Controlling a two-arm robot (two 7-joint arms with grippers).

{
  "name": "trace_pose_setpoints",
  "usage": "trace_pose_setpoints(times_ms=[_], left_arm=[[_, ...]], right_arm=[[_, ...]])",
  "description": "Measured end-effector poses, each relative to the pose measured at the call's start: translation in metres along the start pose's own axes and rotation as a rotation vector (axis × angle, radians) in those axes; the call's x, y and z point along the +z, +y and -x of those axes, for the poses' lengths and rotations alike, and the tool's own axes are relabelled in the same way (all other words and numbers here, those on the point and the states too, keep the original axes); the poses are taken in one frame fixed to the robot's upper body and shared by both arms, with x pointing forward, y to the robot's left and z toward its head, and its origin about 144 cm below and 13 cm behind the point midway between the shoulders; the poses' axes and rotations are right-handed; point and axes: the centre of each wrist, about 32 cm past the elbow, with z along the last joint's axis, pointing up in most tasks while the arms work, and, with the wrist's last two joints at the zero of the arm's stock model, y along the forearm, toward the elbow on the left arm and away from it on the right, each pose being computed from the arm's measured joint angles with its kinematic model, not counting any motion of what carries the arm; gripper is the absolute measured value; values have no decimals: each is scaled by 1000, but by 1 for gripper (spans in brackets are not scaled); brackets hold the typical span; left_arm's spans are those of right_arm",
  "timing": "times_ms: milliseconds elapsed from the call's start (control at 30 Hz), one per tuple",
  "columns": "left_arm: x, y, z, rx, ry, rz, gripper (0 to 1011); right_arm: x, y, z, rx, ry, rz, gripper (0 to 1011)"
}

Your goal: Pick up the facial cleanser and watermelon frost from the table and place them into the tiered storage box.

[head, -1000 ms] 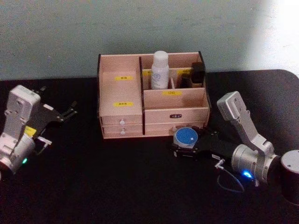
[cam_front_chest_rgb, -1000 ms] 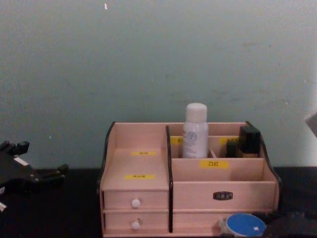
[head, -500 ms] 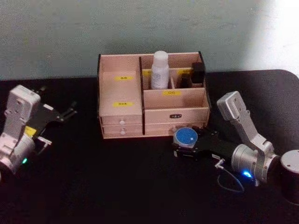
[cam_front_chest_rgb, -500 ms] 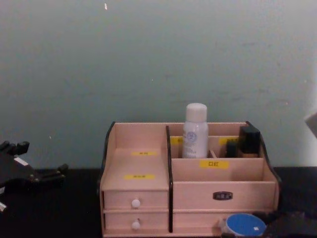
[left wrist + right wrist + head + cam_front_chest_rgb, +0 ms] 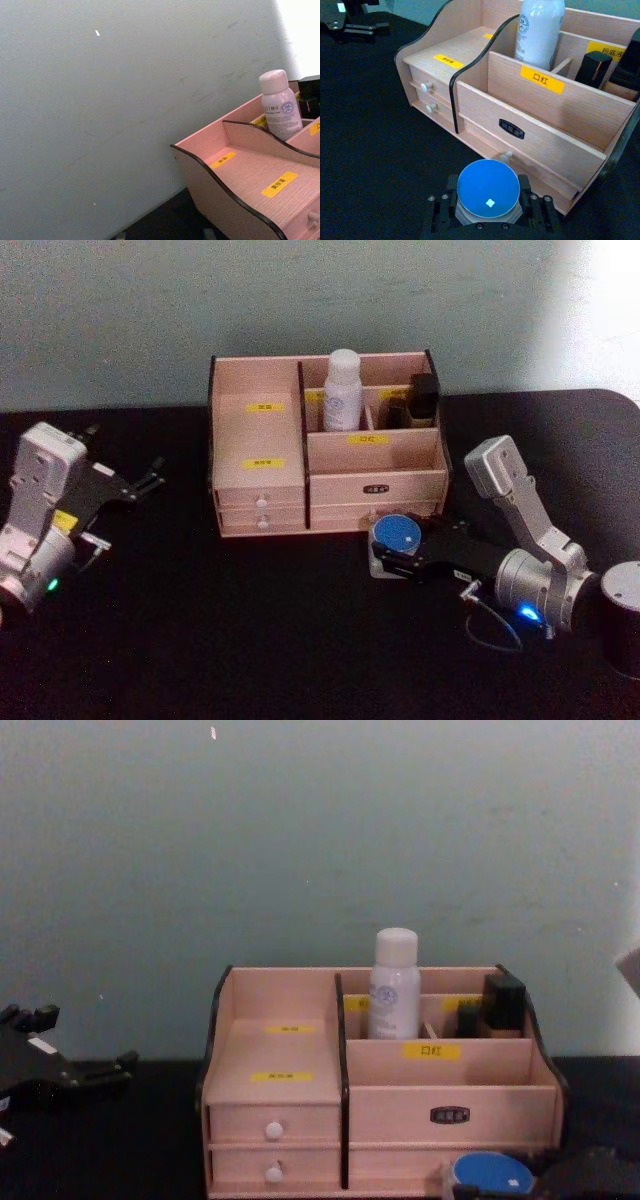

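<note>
As right hand (image 5: 488,212) clamps it, blue-lidded jar (image 5: 488,189) fronts box (image 5: 545,125).

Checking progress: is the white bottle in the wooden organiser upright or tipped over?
Upright: the white bottle stands cap-up in a rear compartment of the tiered storage box.

The white bottle (image 5: 341,390) stood with its lower part hidden behind a divider of the tiered storage box (image 5: 235,440). In the chest view the bottom edge cut off the blue-lidded jar (image 5: 488,1176).

Head high, chest low; shared storage box (image 5: 240,480)
</note>
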Motion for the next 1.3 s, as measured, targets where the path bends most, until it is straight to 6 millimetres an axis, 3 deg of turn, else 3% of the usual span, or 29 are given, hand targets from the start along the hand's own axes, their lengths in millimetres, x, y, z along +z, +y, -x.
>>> trace_pose_setpoints(times_ms=[467, 867, 1300], left_arm=[[0, 0, 0, 0, 0, 0, 1001], [0, 0, 0, 0, 0, 0, 1001], [0, 0, 0, 0, 0, 0, 1001]], right_arm=[[3, -5, 1, 15, -9, -17, 712], [35, -22, 1, 76, -73, -111, 713], [71, 7, -7, 102, -110, -180, 712]])
